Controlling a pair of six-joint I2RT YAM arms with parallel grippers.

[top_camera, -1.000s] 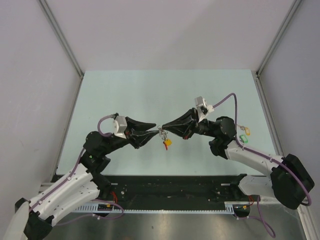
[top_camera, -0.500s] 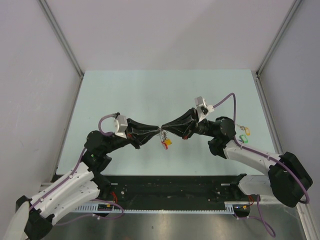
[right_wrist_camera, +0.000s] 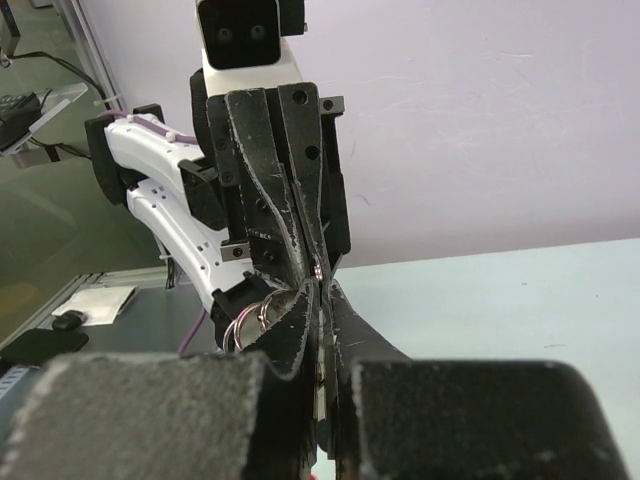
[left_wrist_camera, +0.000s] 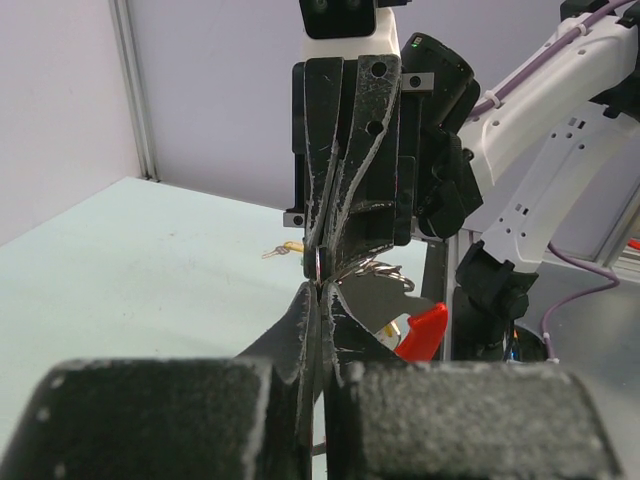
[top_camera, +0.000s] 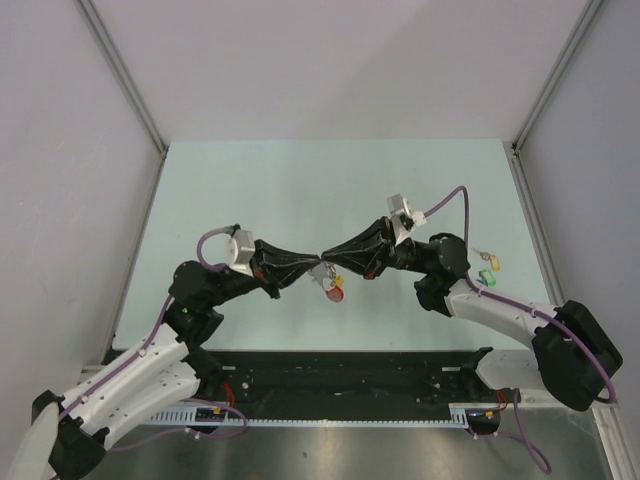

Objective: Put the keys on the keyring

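Left gripper: I see it reaching in from the left over the middle of the table, with its jaws pressed together and no gap between the tips.
Right gripper: it reaches in from the right, jaws also closed tight, and its tips meet the left tips nose to nose.
Meeting point: in both wrist views the two pairs of fingers line up the same way, the seam of each running up and down, touching at the very tips.
Keyring: silver loops hang just beside that meeting point, lifted off the table. I cannot tell which jaw actually has the wire.
Red band: it dangles below the loops, tilted and free of the table.
Yellow tag: a small yellow piece sits in the hanging cluster, just above the red band. I cannot tell whether it is threaded on the ring.
Loose keys: a green-tagged one and a yellow-tagged one lie on the table just beside the right arm's elbow, well apart from the keyring.
What each jaw pinches: too small and too hidden for me to make out.
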